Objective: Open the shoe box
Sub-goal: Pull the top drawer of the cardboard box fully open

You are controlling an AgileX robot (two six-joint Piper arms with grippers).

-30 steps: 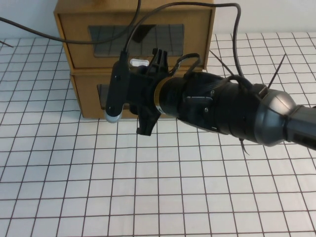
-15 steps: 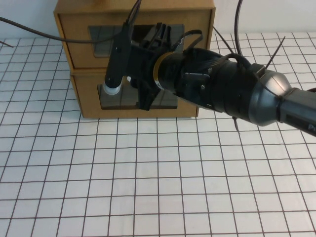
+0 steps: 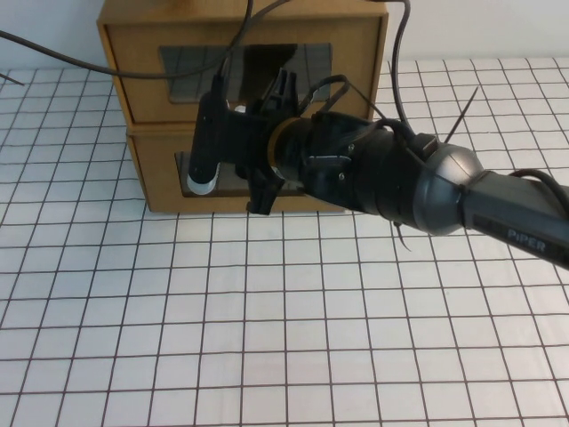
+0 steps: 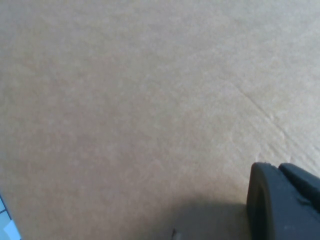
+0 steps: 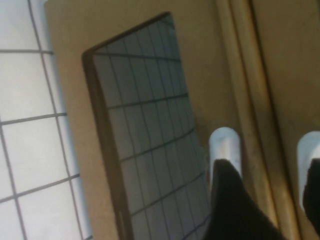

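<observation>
Squarely at the far edge of the gridded surface point(image 3: 267, 338) stands the shoe box point(image 3: 133, 80), brown cardboard, two tiers with dark windows; right hand point(image 5: 267, 170) open at its front, left hand point(image 4: 282, 200) close to its cardboard, state untellable

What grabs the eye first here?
The black right arm reaches in from the right over the gridded table. The right tool is open at the front of the lower box, one of two stacked at the back. The left tool sits close over plain brown cardboard, out of the high view.
</observation>
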